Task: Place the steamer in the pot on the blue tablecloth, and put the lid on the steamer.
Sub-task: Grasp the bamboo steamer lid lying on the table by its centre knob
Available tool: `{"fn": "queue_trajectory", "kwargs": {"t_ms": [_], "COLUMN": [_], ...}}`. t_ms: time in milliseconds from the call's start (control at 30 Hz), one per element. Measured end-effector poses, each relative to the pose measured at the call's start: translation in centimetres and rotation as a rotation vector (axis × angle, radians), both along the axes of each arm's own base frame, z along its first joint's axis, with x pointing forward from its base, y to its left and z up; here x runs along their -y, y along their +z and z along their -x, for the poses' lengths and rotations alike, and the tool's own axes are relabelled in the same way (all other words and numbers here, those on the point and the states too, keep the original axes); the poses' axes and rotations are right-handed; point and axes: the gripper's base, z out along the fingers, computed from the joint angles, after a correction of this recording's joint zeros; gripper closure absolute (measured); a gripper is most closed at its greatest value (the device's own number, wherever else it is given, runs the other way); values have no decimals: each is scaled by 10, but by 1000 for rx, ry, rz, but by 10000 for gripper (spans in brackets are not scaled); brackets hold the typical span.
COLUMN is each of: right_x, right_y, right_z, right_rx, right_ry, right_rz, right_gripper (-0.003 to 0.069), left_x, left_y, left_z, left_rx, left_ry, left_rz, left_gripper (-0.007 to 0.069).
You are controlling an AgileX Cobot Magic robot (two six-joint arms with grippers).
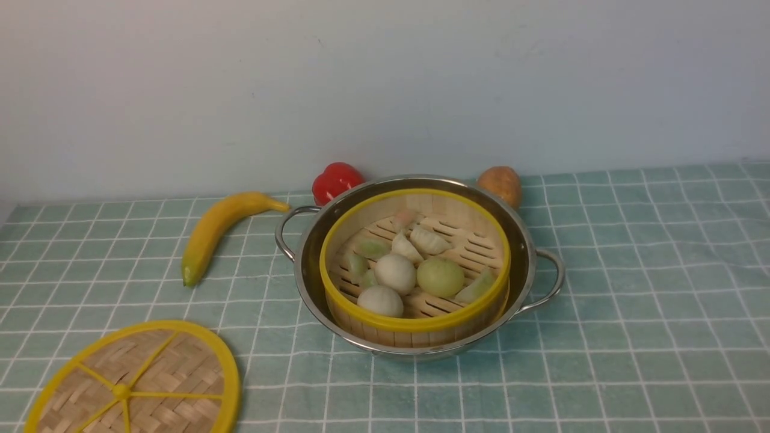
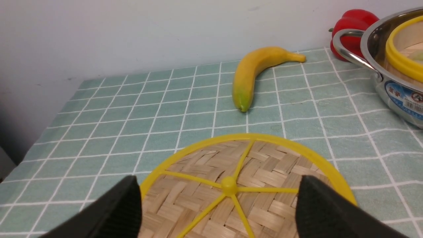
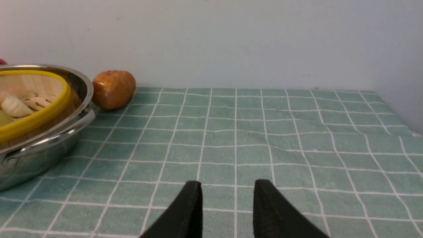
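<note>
The bamboo steamer sits inside the shiny pot at the middle of the blue tablecloth, holding dumplings and buns. The woven lid lies flat on the cloth at the front left. In the left wrist view my left gripper hovers open over the lid, one black finger on each side of the yellow knob. My right gripper is open over bare cloth to the right of the pot, with nothing between its fingers. Neither arm shows in the front view.
A banana lies left of the pot. A red pepper and a brown potato sit behind the pot by the wall. The cloth's right edge shows in the right wrist view.
</note>
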Motion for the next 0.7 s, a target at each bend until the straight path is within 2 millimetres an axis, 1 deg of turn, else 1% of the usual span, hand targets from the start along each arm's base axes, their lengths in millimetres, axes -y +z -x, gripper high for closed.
{"fn": "queue_trajectory", "kwargs": {"t_ms": [700], "right_x": [0], "right_y": [0], "right_z": [0], "right_rx": [0], "right_ry": [2], "right_rz": [0], "right_gripper": [417], "left_x": [0], "left_y": [0], "left_z": [0], "left_rx": [0], "left_ry": [0], "left_rz": [0], "left_gripper": [46]}}
